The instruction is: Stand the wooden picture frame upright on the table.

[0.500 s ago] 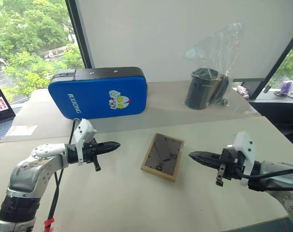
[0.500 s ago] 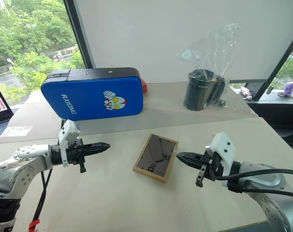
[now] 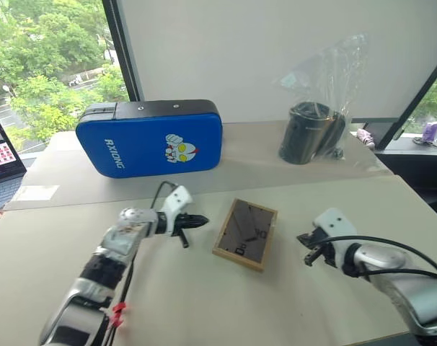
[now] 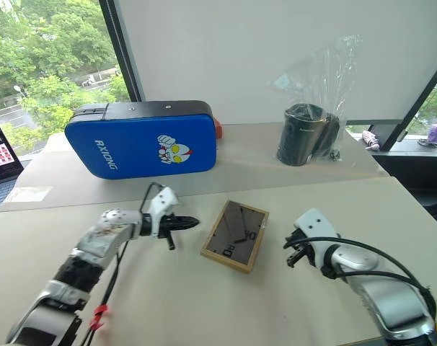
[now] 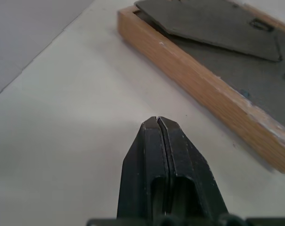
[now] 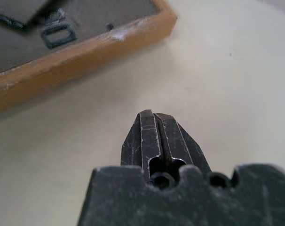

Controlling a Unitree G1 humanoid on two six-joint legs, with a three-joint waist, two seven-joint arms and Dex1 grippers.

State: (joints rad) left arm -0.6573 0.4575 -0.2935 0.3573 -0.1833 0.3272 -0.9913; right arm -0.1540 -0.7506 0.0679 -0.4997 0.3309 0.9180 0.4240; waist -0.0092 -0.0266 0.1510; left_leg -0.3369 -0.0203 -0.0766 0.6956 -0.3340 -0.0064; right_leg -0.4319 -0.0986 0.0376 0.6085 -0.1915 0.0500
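The beige worktop (image 3: 204, 303) carries the wooden picture frame (image 3: 245, 233), flat (dark back panel up). Farther back stand a blue padded case (image 3: 150, 137) and a bagged black cylinder (image 3: 305, 133).

blue padded case (image 3: 149, 138) | bagged black cylinder (image 3: 307, 133) | laptop (image 3: 1, 157)

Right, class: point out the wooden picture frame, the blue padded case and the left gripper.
wooden picture frame (image 3: 245, 233): left eye view, on its grey back panel.
blue padded case (image 3: 150, 140): left eye view, on its blue front.
left gripper (image 3: 202, 220): left eye view, at its shut fingertips.
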